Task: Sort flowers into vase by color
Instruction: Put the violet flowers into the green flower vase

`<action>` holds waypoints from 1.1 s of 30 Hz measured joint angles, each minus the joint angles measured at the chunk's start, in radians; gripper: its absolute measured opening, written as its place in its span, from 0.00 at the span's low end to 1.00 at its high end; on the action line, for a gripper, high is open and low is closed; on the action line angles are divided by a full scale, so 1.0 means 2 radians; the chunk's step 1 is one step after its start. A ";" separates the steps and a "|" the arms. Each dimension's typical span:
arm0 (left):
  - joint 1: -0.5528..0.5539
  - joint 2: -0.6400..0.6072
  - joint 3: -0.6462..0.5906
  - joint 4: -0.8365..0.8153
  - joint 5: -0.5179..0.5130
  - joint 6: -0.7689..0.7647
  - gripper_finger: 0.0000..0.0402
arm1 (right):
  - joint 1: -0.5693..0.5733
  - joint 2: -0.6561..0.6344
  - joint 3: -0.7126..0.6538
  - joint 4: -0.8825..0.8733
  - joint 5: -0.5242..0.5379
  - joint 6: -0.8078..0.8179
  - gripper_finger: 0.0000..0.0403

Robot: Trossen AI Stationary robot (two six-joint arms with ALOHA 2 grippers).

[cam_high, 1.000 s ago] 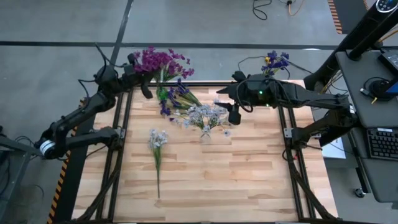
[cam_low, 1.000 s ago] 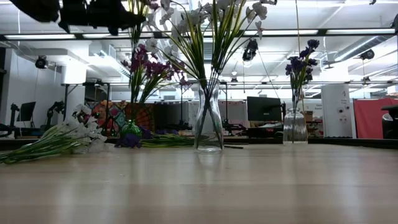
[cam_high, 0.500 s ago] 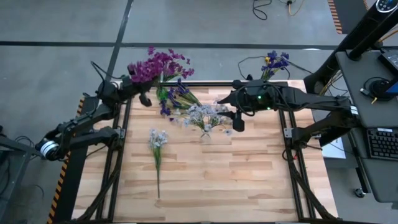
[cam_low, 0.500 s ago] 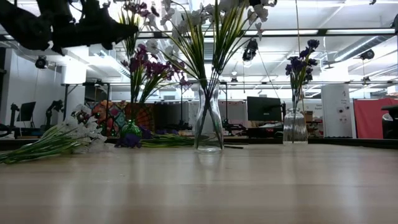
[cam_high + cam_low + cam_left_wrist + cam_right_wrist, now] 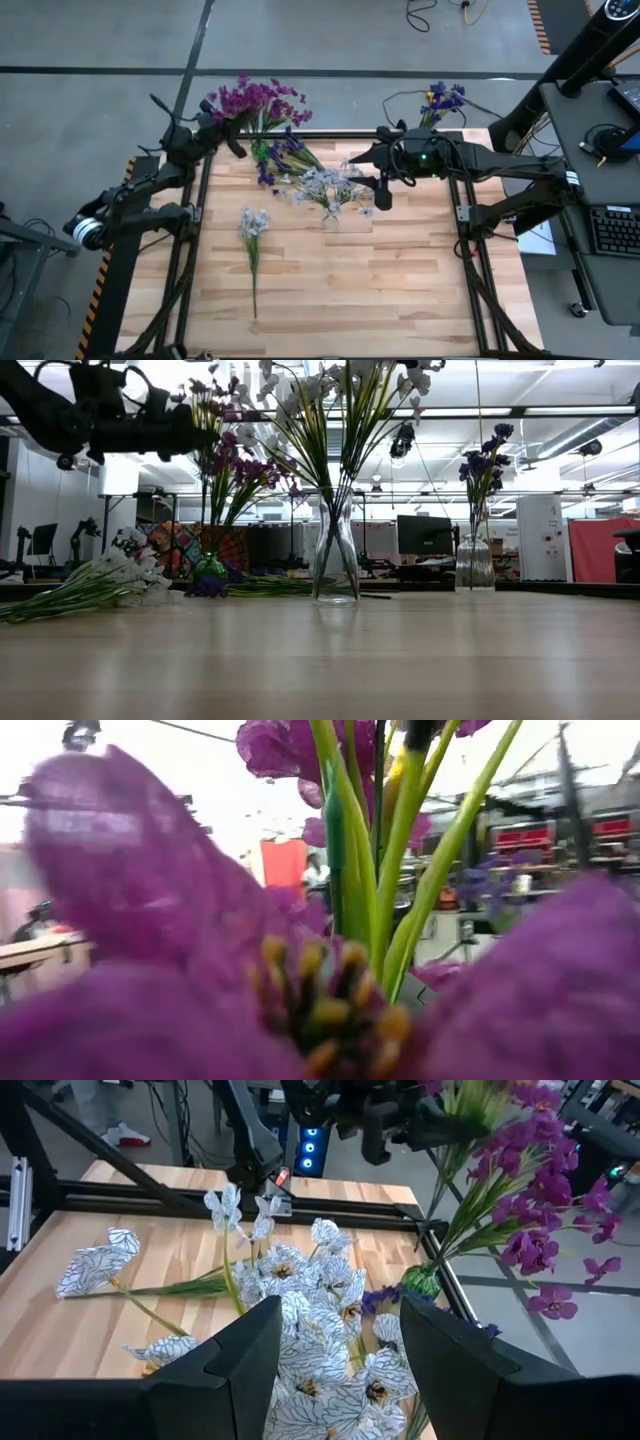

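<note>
Magenta flowers stand in a green vase at the far left corner. My left gripper is beside them, shut on one magenta spray. White flowers fill the clear vase at the table's middle. My right gripper hangs open just above them, touching nothing. Blue-violet flowers and one white spray lie flat on the table. More blue-violet flowers stand in a clear vase at the far right. My left gripper holds the magenta spray by its thin green stem, a short way below the blossoms. The fingers come at it roughly level from the table's left and lie across the stem. The stem hangs upright, its lower end down among the stems at the green vase's mouth. Blossoms fill the wrist view and hide the fingers.
The black frame rails run along the table's left, right and far sides. Bare wood lies in the near half of the table. A desk with a keyboard stands off to the right.
My left gripper has come down toward the green vase, still shut on the magenta spray. The spray has sunk with it, staying upright, and its blossoms are now lower among the other magenta flowers.
</note>
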 joint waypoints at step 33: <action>0.029 0.108 0.010 0.134 0.003 -0.011 0.01 | -0.001 0.001 0.000 0.008 0.039 0.007 0.49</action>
